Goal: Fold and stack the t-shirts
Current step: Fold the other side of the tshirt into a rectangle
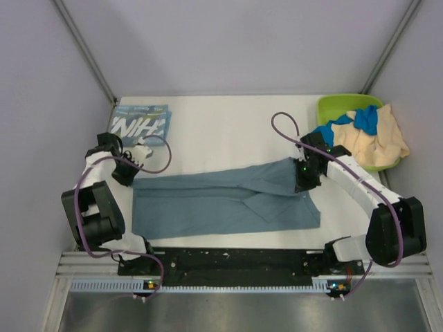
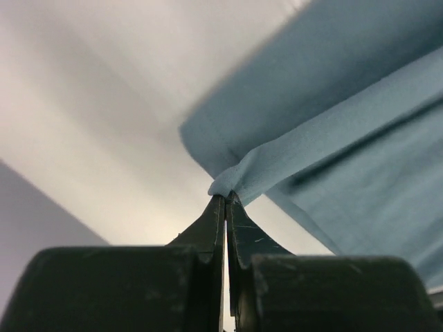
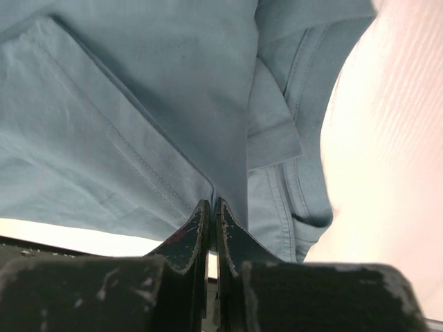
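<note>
Cloth this limp is the worry: the long slate-blue cloth trousers lie stretched across the near middle of the white worktop (image 1: 221,131), folded lengthwise, with each end held. The left pincer (image 2: 225,197) is clamped on only a tiny pinch of the hem corner, so a firm pull could slip it free and let that end drop crooked. The right pincer (image 3: 210,203) is closed too, apparently on a fold near the waistband end, though the bite itself is hard to make out. If the two arms travel unevenly, the layers may shear and the fold may skew. Only the top view shows the rest. The teal folded t-shirt with large white letters (image 1: 140,124) sits at the far left corner, well apart. The bright blue t-shirt (image 1: 365,119) and the cream-beige t-shirt (image 1: 379,142) are heaped in the lime-green plastic tub (image 1: 336,104) at the far right, just beyond the right arm. The wrist views alone show how slight each bite is.
</note>
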Available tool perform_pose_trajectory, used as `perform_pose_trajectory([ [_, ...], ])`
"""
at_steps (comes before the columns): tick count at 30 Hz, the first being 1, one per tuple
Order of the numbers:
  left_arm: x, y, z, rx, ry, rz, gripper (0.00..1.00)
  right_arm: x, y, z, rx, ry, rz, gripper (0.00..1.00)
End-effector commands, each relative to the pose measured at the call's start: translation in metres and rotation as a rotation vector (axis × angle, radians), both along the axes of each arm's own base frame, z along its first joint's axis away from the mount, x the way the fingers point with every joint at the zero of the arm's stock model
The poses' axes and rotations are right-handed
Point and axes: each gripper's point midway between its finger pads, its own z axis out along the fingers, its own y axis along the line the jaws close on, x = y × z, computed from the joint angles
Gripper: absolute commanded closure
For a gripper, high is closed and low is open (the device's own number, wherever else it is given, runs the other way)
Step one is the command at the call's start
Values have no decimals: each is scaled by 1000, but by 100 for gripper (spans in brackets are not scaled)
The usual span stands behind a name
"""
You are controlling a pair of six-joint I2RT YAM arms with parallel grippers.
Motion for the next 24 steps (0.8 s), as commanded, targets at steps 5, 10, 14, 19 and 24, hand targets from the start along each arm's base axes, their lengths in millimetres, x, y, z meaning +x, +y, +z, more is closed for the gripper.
perform_pose_trajectory([
  [5, 54, 22, 48, 72, -165, -14, 100, 5, 2, 22, 1, -39, 3, 100],
  [10, 30, 15, 26, 64, -104, -57, 100, -7, 6, 9, 20, 21, -17, 100],
  [14, 17, 15, 9, 70, -53, -66, 100, -17, 11, -3, 43, 93, -11, 100],
  [19, 3, 13, 2, 58, 25, -87, 85, -32, 8, -14, 33, 148, -15, 100],
  [24, -3, 12, 15, 55, 28, -148, 50, -29, 16, -15, 76, 152, -15, 100],
])
